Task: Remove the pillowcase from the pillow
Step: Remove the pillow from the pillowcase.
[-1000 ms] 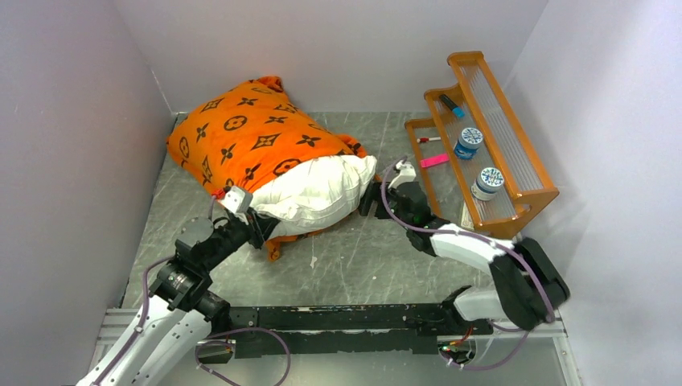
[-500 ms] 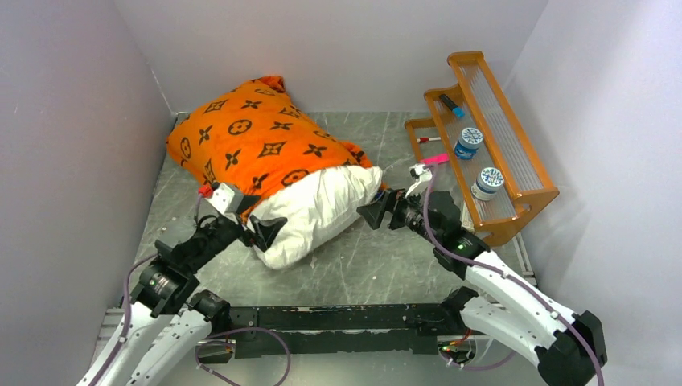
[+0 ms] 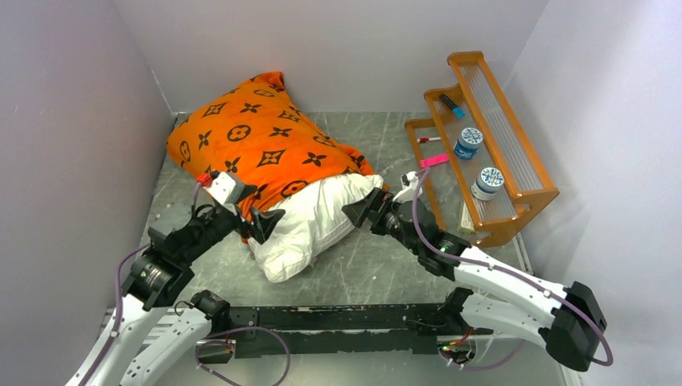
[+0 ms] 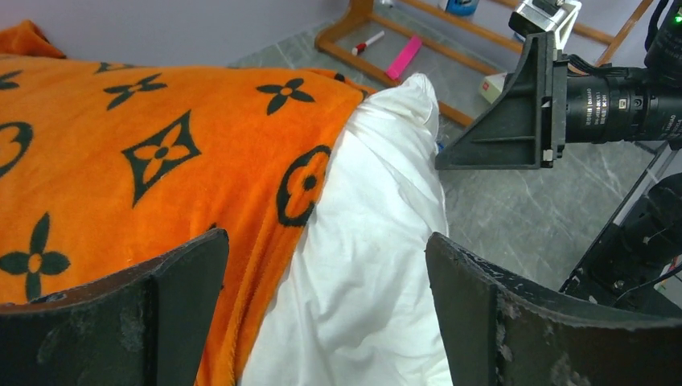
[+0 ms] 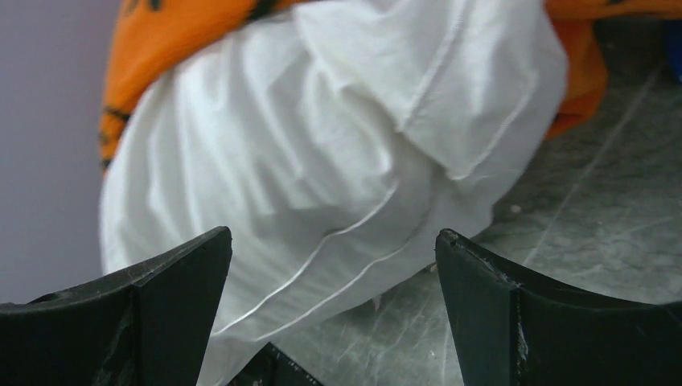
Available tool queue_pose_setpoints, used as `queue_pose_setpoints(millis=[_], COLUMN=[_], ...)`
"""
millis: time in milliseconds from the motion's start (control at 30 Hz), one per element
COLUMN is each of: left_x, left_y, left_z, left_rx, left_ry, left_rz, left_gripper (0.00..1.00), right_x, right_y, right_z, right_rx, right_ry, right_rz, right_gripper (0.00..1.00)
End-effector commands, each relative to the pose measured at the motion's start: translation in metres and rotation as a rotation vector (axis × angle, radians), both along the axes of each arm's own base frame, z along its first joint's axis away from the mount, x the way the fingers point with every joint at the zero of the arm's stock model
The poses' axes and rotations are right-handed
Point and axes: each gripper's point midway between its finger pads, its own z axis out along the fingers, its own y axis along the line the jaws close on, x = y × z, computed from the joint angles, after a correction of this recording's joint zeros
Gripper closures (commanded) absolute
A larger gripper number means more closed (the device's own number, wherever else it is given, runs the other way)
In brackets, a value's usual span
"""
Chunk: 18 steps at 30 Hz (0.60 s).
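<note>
- My left hand: released, jaws spread wide over the edge where the pillowcase meets the pillow.
- Pillow: bare end lies between my hands on the surface.
- My right hand: released, jaws wide, pillow corner just ahead.

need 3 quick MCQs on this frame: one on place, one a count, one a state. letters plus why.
1. The pillow has a bare end sticking out of the pillowcase toward:
A the near side, by the arms
B the far side
C straight up

2. Round white jars on the orange rack:
A one
B two
C four

3. The left fingers and right fingers are:
A all spread, gripping nothing
B all shut on the pillowcase
C left shut, right spread

1 A: the white end lies nearest the arms, with the orange cover behind it.
2 B: two blue-patterned lids show.
3 A: both wrist views show wide gaps and nothing pinched.
</note>
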Motion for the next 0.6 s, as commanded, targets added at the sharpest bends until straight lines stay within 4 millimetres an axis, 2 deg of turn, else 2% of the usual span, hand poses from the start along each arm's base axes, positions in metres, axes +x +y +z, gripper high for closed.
queue_pose_setpoints(millis=[0, 167, 267, 400, 567], left_x=[0.013, 0.039, 0.051, 0.072, 0.092], left_y=[-0.01, -0.029, -0.051, -0.067, -0.073], left_z=[0.009, 0.012, 0.004, -0.004, -0.007], left_rx=[0.027, 0.06, 0.094, 0.147, 0.216], left_ry=[-0.009, 0.023, 0.093, 0.131, 0.158], left_rz=[-0.027, -0.058, -0.142, -0.185, -0.188], left_gripper=[0.04, 0.04, 0.04, 0.04, 0.04], right_x=[0.02, 0.022, 0.021, 0.018, 0.013], right_y=[-0.007, 0.01, 0.026, 0.042, 0.05], right_z=[-0.005, -0.01, -0.013, -0.017, -0.021], right_rx=[0.022, 0.068, 0.097, 0.118, 0.104], right_ry=[0.03, 0.047, 0.043, 0.035, 0.012], right_rz=[-0.137, -0.086, -0.019, 0.052, 0.122], right_gripper=[0.0, 0.0, 0.0, 0.01, 0.12])
